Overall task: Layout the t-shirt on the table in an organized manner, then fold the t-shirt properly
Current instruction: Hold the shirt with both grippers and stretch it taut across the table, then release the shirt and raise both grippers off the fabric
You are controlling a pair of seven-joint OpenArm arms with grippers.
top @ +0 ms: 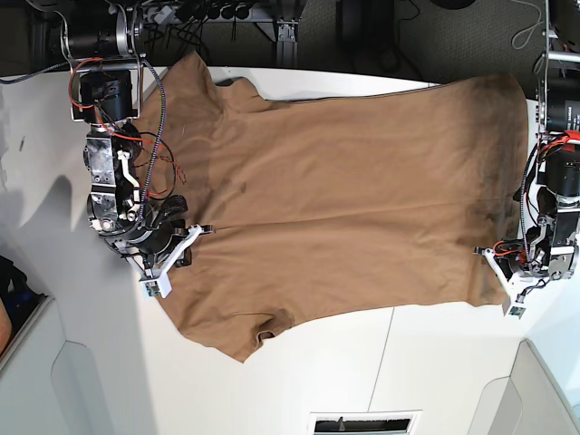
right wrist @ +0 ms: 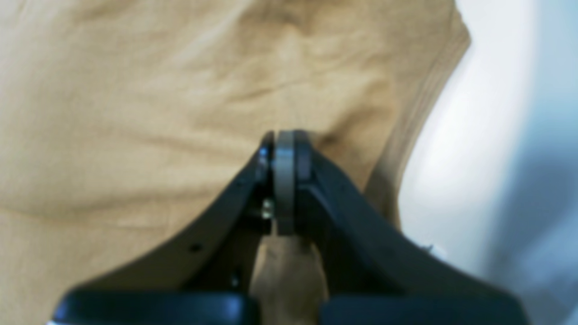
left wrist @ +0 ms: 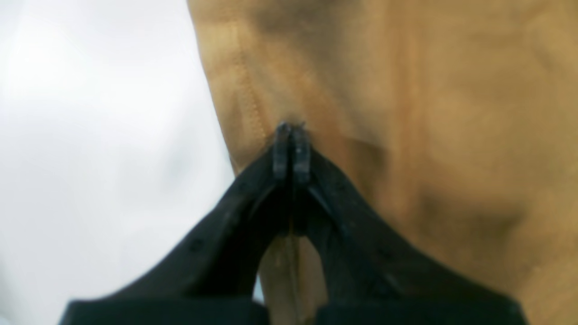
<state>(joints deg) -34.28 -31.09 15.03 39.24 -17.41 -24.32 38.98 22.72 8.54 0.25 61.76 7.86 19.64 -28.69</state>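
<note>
The tan-brown t-shirt [top: 344,181] lies spread across the white table [top: 435,362], its collar end toward the base view's left and its hem toward the right. My right gripper [top: 201,229] is at the shirt's collar end, and in the right wrist view the right gripper [right wrist: 284,135] is shut with t-shirt [right wrist: 135,113] cloth pinched at its tips. My left gripper [top: 487,250] is at the hem edge. The left wrist view shows the left gripper [left wrist: 291,131] shut on the t-shirt [left wrist: 451,113] beside a stitched seam. A crease runs between the two grips.
Bare table [left wrist: 90,135] shows left of the cloth in the left wrist view and table [right wrist: 451,158] to its right in the right wrist view. A thin dark seam [top: 385,353] and a slotted vent [top: 362,423] mark the near side. Cables [top: 159,136] hang by the right arm.
</note>
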